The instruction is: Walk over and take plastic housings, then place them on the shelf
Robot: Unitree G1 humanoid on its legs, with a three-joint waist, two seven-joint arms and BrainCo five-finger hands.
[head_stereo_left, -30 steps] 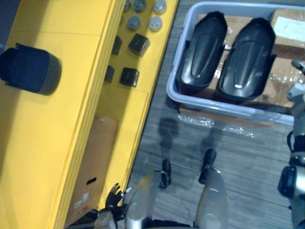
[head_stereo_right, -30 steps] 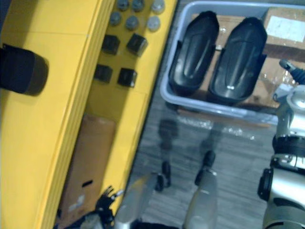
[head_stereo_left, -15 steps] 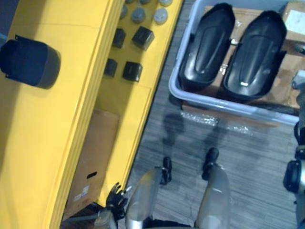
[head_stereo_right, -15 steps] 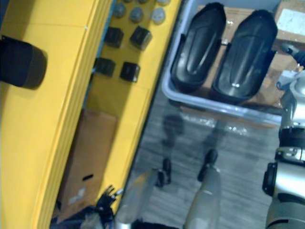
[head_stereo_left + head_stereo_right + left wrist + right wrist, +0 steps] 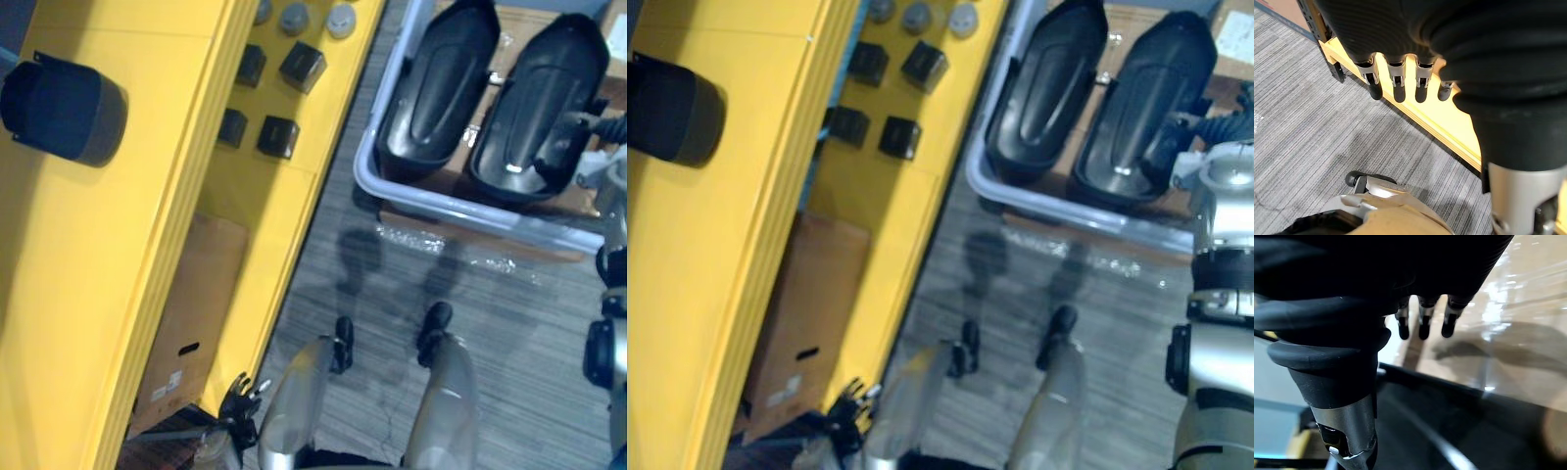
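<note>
1. Hanging over the grey bin point(image 5: 460, 201), the right hand point(image 5: 1400, 264) keeps nothing in it; its fingers point(image 5: 1423, 325) droop straight and loose.
2. Two black plastic housings lie side by side in that bin: the nearer housing point(image 5: 539, 108) just off the hand's inner side, the farther housing point(image 5: 436, 93) beyond it.
3. Each housing's long axis runs away from the robot.
4. The left hand point(image 5: 1396, 81) hangs slack and empty by the yellow shelf point(image 5: 147, 245), well apart from the bin, so the right arm looks better placed.
</note>
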